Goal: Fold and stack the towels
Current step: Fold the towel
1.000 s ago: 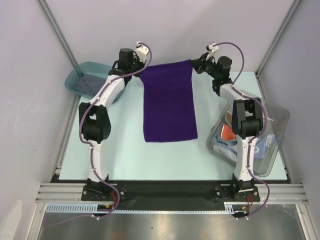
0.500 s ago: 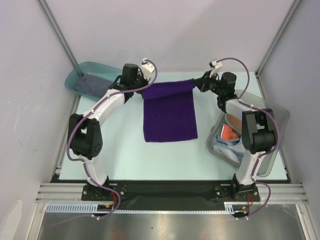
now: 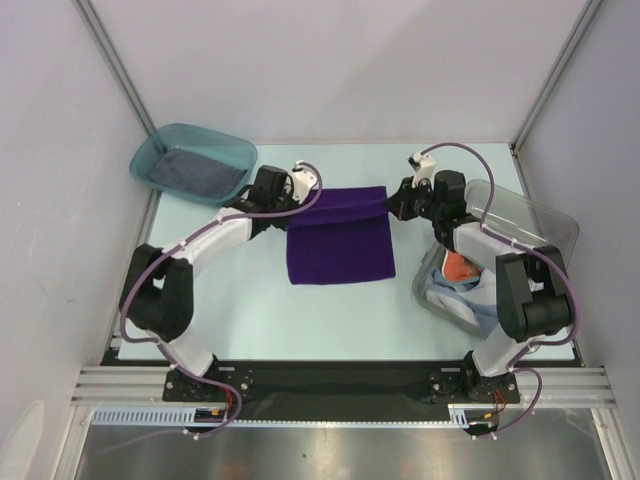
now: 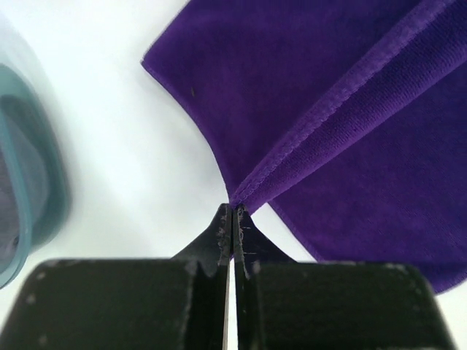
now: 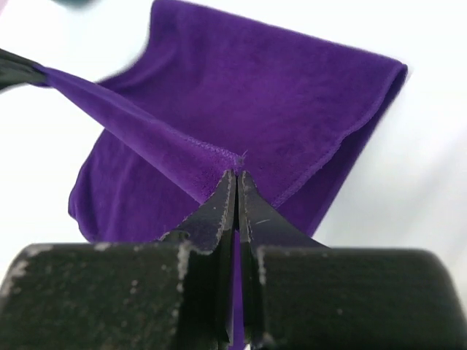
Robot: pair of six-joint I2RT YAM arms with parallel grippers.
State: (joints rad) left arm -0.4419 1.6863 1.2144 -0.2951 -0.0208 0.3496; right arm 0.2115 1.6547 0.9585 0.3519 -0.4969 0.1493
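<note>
A deep purple towel (image 3: 337,237) lies mid-table, its far edge lifted and carried over its near half. My left gripper (image 3: 291,208) is shut on the towel's far left corner (image 4: 235,202). My right gripper (image 3: 391,204) is shut on the far right corner (image 5: 237,162). The edge is stretched taut between them above the lower layer (image 5: 270,95). A dark grey-blue towel (image 3: 192,170) lies in the teal tray (image 3: 150,150) at the far left. Brown-red and light-blue towels (image 3: 458,270) sit in the clear bin (image 3: 545,235) on the right.
The teal tray's rim (image 4: 33,160) shows at the left of the left wrist view. The clear bin stands close beside my right arm. Grey walls and metal posts close in the back and sides of the pale table (image 3: 250,310).
Both grippers have pulled the towel's far edge toward me over its near half, so the visible towel is now much shorter. Both arms have drawn back and lowered.
</note>
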